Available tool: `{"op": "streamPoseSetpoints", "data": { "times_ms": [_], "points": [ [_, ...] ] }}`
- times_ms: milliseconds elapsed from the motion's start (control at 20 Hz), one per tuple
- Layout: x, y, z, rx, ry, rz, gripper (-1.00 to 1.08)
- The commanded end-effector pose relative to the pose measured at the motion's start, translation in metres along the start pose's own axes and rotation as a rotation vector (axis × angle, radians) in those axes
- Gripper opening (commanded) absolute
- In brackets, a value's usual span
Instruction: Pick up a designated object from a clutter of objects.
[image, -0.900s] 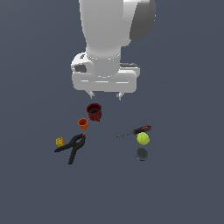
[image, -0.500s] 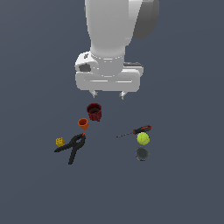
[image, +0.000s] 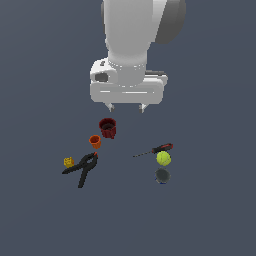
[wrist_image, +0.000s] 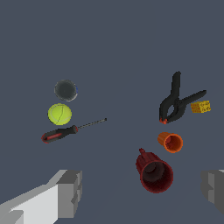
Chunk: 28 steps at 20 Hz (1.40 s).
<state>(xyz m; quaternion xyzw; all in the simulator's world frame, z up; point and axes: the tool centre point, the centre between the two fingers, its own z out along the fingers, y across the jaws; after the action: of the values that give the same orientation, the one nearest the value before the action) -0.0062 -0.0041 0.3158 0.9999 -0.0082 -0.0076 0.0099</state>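
Observation:
The small orange cup stands on the grey floor just to the exterior view's left of the larger dark red cup. It also shows in the wrist view beside the red cup. My gripper hangs open and empty above the floor, behind the red cup and to the exterior view's right of the orange cup. Its two fingers stand wide apart in the wrist view.
A black clamp and a yellow cube lie near the orange cup. A red-handled screwdriver, a yellow-green tennis ball and a dark grey round thing lie to the exterior view's right.
The arm has shifted a little toward the exterior view's right. The objects have not moved.

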Motion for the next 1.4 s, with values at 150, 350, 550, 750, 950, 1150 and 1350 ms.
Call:
{"op": "streamPoseSetpoints", "data": {
  "times_ms": [150, 350, 550, 750, 950, 1150, 1350],
  "points": [
    [0.003, 0.013, 0.018, 0.000, 0.000, -0.010, 1.00],
    [0.005, 0.030, 0.042, 0.000, 0.000, -0.024, 1.00],
    [0.005, 0.053, 0.073, 0.000, 0.002, -0.044, 1.00],
    [0.000, 0.081, 0.113, 0.003, 0.004, -0.069, 1.00],
    [-0.009, 0.109, 0.153, 0.006, 0.006, -0.095, 1.00],
    [-0.021, 0.130, 0.185, 0.011, 0.010, -0.117, 1.00],
    [-0.032, 0.145, 0.208, 0.014, 0.013, -0.133, 1.00]
  ]
}}
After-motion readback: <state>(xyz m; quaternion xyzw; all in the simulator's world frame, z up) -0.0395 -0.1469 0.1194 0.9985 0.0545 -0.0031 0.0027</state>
